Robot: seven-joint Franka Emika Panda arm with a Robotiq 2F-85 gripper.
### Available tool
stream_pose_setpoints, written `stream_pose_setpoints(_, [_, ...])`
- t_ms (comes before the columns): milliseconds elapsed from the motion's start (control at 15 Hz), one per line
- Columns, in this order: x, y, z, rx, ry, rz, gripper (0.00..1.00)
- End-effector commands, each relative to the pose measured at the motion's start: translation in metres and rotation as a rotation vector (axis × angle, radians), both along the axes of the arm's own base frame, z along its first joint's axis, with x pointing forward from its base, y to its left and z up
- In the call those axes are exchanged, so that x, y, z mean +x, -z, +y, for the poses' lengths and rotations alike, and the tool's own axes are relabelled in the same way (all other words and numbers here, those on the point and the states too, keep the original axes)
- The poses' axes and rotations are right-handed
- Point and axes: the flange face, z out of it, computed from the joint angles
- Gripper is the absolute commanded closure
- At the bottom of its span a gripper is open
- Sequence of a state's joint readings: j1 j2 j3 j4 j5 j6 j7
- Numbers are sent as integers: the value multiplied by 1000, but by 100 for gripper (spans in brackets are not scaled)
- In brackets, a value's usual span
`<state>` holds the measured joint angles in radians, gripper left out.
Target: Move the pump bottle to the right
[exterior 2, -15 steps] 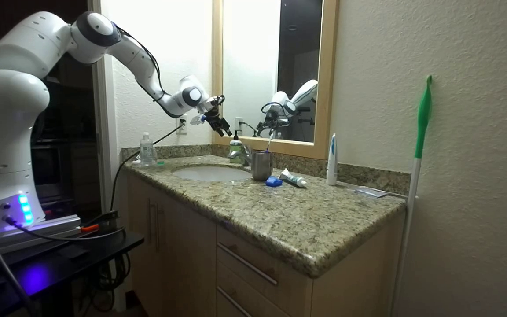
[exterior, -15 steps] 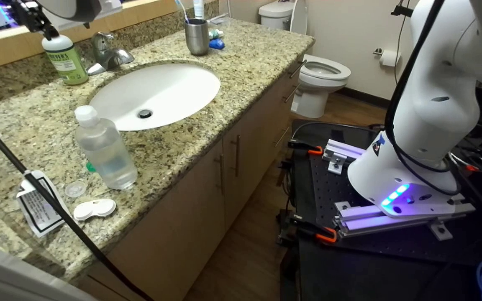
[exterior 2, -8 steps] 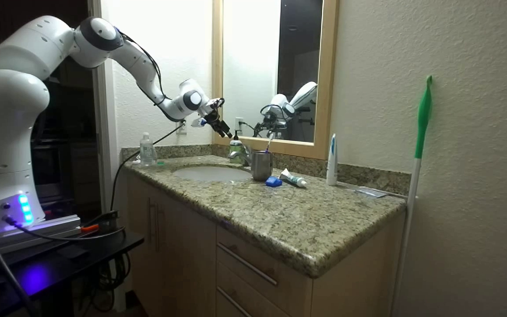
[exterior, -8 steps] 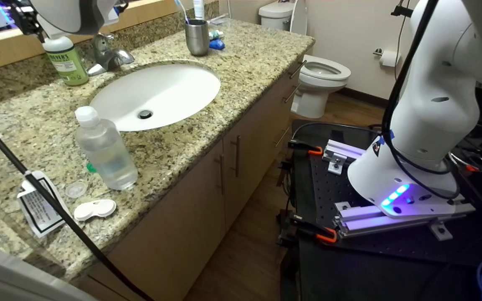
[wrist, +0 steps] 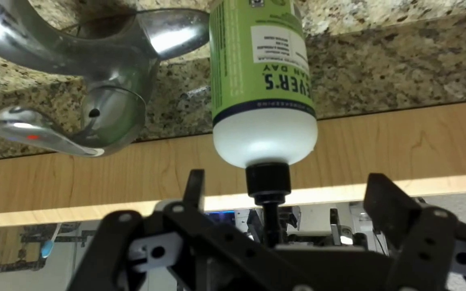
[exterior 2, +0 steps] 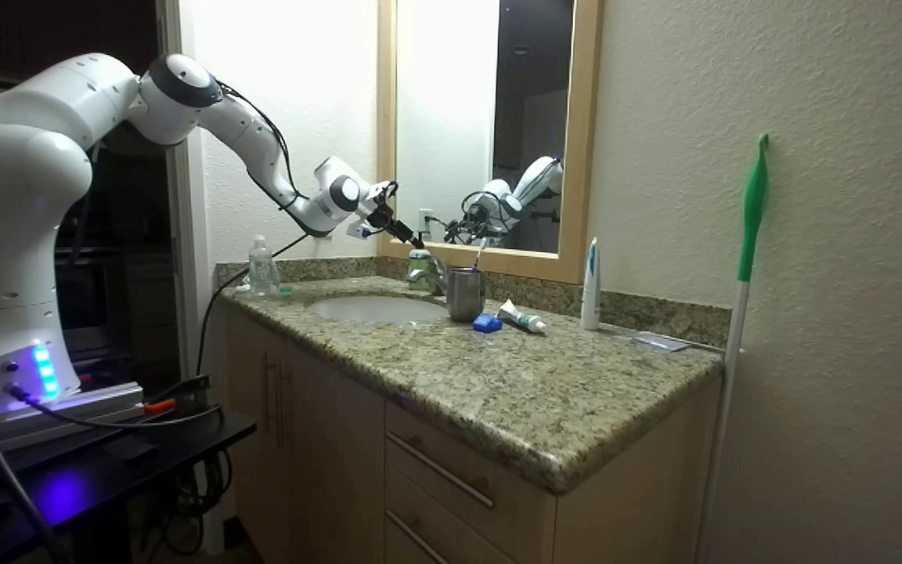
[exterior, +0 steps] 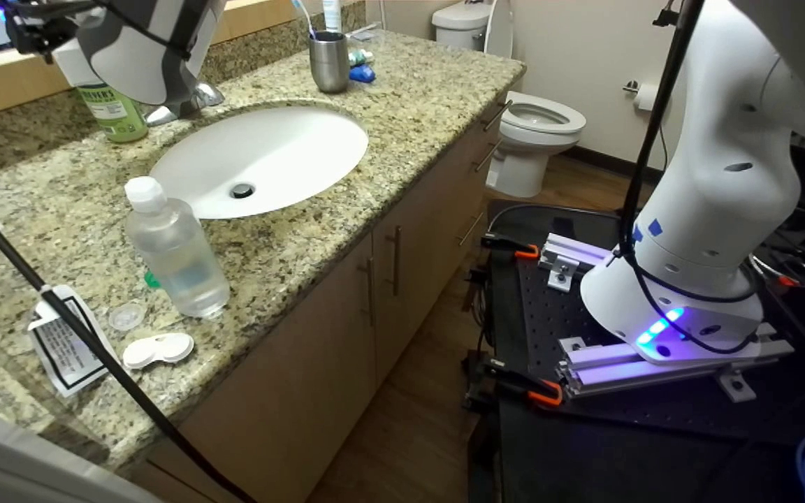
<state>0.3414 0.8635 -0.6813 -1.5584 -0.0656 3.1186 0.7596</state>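
Pump bottle [wrist: 264,121], green body, white shoulder, black pump: upright on the counter [exterior 2: 537,392], far side, just left of the faucet [wrist: 113,66] in both exterior views. Gripper [wrist: 285,177]: wide, jaws on either side of the bottle's neck in the wrist view; nothing held, no contact seen. Step in hand, by judgement: lining up the grasp; rightward shift yet to be done. Next move, by judgement: settle the neck between the jaws, close evenly, lift, carry right past the faucet.
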Motion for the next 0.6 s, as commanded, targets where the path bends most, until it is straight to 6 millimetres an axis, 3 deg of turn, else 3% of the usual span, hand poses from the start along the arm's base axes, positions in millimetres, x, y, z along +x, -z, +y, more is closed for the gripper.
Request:
stream_pose_setpoints(0, [0,-1,-1,0,1,-1,0])
stream_pose_setpoints(267, [7,-1,-5,-47,7,-69,0])
stream_pose_setpoints(400, [10,-3,-8,-64,9,-91,27])
stream_pose_setpoints(533, [12,-2,-8,-63,19,-102,42])
